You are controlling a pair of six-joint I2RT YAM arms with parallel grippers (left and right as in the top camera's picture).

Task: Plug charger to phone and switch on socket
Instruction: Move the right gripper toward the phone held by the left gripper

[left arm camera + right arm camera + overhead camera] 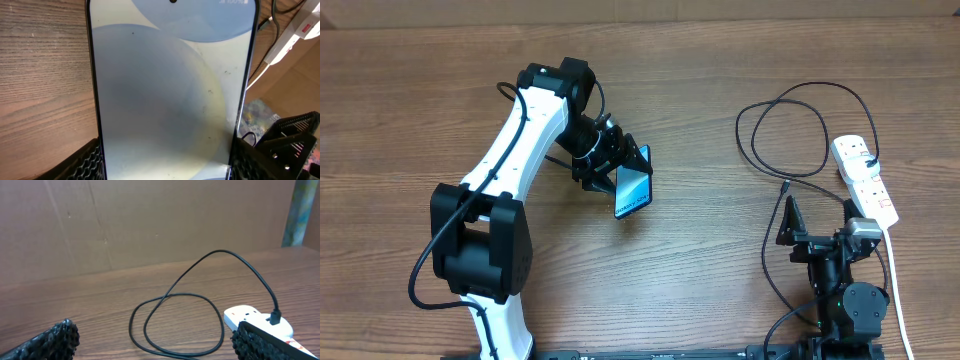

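**Item 1.** Slim, dark-edged phone (632,190) with a light-blue gradient screen.
- Writing: a short line of dark lettering near the screen's lower end in the overhead view, too small to read. In the left wrist view, pale status characters at the far corner are cut by the frame but read "100%".
- Place: between the left gripper (628,176) fingers, which pinch its two long edges. The screen fills the gap between the black ribbed pads (82,165).
- Whether it touches the brown wood-grain table (700,290) cannot be told.

**Item 2.** Long, thin black charger cable (798,128).
- It lies in loose loops on the table beyond the right gripper (818,215) fingertips.
- Its small connector tip (785,187) lies just ahead of one fingertip.
- Its black end (275,316) sits in a white adapter on the strip.

**Item 3.** White elongated power strip (866,178) with red switches and a white cord (898,290).
- It lies just beyond the right gripper's other finger.
- No label is readable.

**Item 4.** Right gripper fingers (57,339), black and ribbed.
- They are spread wide, with nothing between them.
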